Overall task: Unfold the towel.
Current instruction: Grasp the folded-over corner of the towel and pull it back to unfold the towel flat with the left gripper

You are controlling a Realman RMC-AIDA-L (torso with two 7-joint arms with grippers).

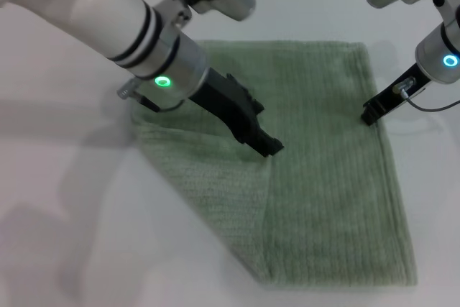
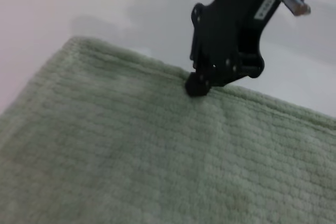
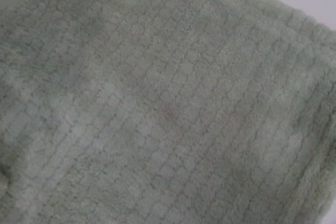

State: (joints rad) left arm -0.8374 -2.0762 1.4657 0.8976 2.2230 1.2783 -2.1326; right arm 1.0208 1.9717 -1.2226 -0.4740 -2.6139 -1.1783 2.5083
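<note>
**Right gripper at the towel, left gripper above it**

The towel (image 1: 323, 177) lay on the white worktop (image 1: 57, 199), one flap folded across its left part. The left gripper (image 1: 269, 147) slanted down above the towel's middle at the fold edge. The right gripper (image 1: 369, 115) touched its right hem. Whether the left gripper's fingers were open could not be told; the right's were shut.

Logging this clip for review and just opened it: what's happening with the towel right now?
A two-armed robot is working on a pale green towel spread on a white table. The left gripper is over the cloth near its middle, beside a flap folded over on the robot's left side. The right gripper sits at the towel's right edge; the left wrist view shows its tip touching the hem. Part of the towel is still folded.
</note>
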